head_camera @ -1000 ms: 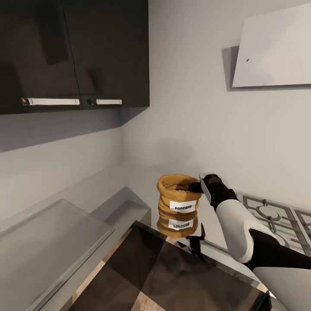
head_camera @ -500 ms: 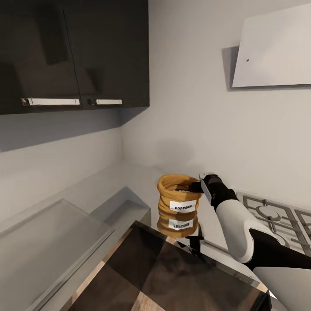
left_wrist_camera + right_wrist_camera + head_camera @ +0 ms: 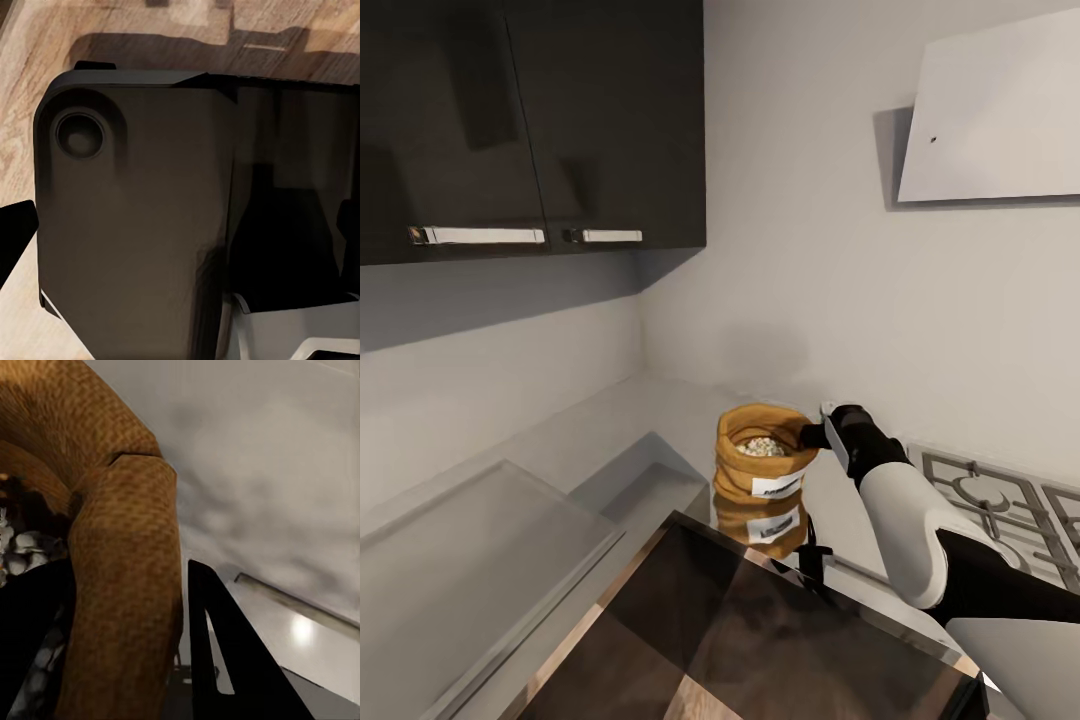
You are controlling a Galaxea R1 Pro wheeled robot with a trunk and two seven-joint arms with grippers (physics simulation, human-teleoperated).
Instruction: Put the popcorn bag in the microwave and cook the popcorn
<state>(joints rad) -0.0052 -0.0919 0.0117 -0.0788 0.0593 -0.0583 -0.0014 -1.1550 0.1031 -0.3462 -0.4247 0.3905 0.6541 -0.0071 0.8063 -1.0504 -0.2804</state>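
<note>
The bag (image 3: 760, 462), tilted on the countertop (image 3: 660, 420) beside the hob (image 3: 1000, 510), is pinched at its rolled rim by the right gripper (image 3: 812, 434), whose thin hold could spill kernels or slip; the left gripper's state I cannot tell.

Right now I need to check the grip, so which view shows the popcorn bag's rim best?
The right wrist view: the popcorn bag rim sits between the right gripper fingers. The head view shows the whole bag, tilted.
</note>
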